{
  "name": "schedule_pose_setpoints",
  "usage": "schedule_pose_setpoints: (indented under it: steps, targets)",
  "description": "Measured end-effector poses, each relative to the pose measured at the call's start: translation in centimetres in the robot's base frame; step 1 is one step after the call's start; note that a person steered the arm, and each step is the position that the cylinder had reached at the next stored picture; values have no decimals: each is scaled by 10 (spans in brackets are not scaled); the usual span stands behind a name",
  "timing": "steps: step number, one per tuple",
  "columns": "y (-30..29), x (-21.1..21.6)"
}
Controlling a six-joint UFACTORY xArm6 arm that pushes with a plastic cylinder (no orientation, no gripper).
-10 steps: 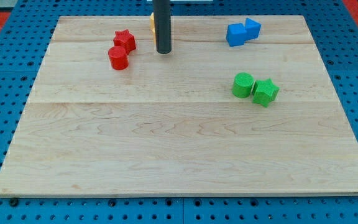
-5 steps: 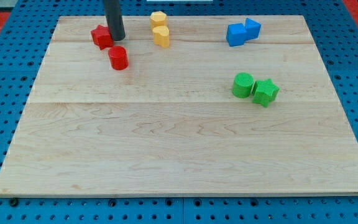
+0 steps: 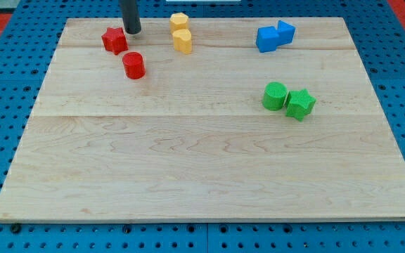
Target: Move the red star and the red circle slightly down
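Note:
The red star (image 3: 114, 40) lies near the board's top left. The red circle (image 3: 133, 65), a short cylinder, stands just below and right of it, apart from it. My tip (image 3: 131, 31) is at the top of the board, just up and right of the red star, very close to it; I cannot tell whether they touch. The rod rises out of the view's top.
Two yellow blocks (image 3: 181, 31) stand one behind the other at top centre. Two blue blocks (image 3: 274, 36) touch at top right. A green circle (image 3: 274, 95) and a green star (image 3: 300, 104) sit together at right. The wooden board (image 3: 202, 161) lies on a blue pegboard.
My tip swept left from beside the yellow blocks, pushed the red star left and up away from the red circle, then drew back slightly toward the top.

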State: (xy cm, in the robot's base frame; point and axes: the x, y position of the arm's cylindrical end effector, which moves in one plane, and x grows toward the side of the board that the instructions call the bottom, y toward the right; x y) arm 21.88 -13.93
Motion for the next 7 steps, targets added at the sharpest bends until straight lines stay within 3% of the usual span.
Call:
schedule_pose_setpoints:
  steps: [2, 4, 5, 7]
  targets:
    - [-3, -27]
    - [-71, 19]
    - [-53, 32]
    - [-21, 19]
